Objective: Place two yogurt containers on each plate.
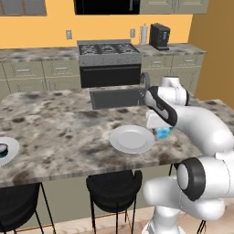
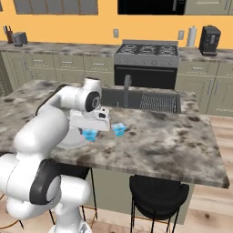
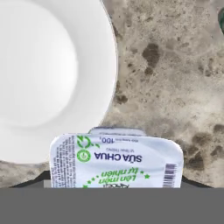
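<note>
The gripper (image 2: pixel 91 132) pinches a light-blue tub (image 3: pixel 114 162); the hand view shows its printed lid between the dark tips, just off the counter. A plate (image 3: pixel 52 78) lies at the tub's 10 o'clock there, apart from it. From the right base view, a second blue tub (image 2: pixel 119 129) sits on the counter (image 2: pixel 173 141) at the gripper's 3 o'clock, which the left view hides behind the arm. The left view alone catches another plate (image 1: pixel 10 147) far at 9 o'clock, bearing a dark cup (image 1: pixel 2 149).
</note>
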Controlling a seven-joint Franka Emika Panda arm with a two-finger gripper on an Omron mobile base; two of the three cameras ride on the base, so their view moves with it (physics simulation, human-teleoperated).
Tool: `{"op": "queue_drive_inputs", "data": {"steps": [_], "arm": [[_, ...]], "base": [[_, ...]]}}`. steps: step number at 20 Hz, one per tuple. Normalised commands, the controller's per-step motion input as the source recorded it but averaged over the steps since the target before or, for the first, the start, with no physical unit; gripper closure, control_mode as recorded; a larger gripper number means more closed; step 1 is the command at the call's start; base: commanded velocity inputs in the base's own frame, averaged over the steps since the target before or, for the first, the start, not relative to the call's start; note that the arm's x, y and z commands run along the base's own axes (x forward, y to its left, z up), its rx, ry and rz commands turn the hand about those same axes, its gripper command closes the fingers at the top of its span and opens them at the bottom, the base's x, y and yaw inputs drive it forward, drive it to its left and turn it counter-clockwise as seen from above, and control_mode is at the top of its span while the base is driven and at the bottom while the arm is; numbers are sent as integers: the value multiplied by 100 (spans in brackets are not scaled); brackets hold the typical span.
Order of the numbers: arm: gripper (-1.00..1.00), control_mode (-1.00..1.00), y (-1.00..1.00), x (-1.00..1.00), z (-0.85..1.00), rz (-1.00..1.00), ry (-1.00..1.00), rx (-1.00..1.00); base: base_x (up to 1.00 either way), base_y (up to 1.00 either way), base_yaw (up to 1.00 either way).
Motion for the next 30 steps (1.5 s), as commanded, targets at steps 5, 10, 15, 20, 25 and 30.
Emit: {"op": "queue_drive_inputs", "data": {"steps": [5, 10, 15, 20, 25, 30], "arm": [[100, -100, 100, 68, 40, 42, 3, 0], [100, -100, 62, 57, -33, 38, 1, -3], [100, -100, 15, 4, -56, 25, 0, -1], [100, -100, 13, 0, -30, 20, 0, 1], [-100, -100, 23, 0, -11, 10, 0, 0], [-100, -100, 1, 0, 0, 0, 0, 0]], "base": [[0, 0, 0], [0, 0, 0], [0, 0, 0], [0, 0, 0], [0, 0, 0], [0, 0, 0]]}}
